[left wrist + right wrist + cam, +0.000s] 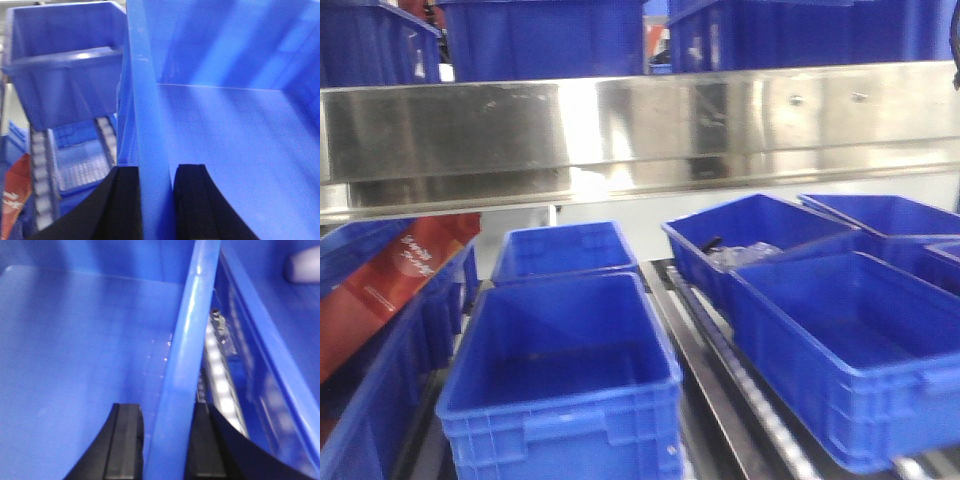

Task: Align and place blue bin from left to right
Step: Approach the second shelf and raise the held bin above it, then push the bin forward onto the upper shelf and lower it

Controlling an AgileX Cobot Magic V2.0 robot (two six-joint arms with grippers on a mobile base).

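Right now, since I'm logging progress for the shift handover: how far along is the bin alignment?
Done: left pincer and right pincer each clamp a side wall of the blue bin. In hand: that bin, seemingly not carried over yet. Left: moving it rightward and aligning it beside the right bin.

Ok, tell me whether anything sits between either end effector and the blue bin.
Nothing visible does. The left end effector straddles a wall of the blue bin, with a finger against each face. The right end effector clamps a wall the same way.
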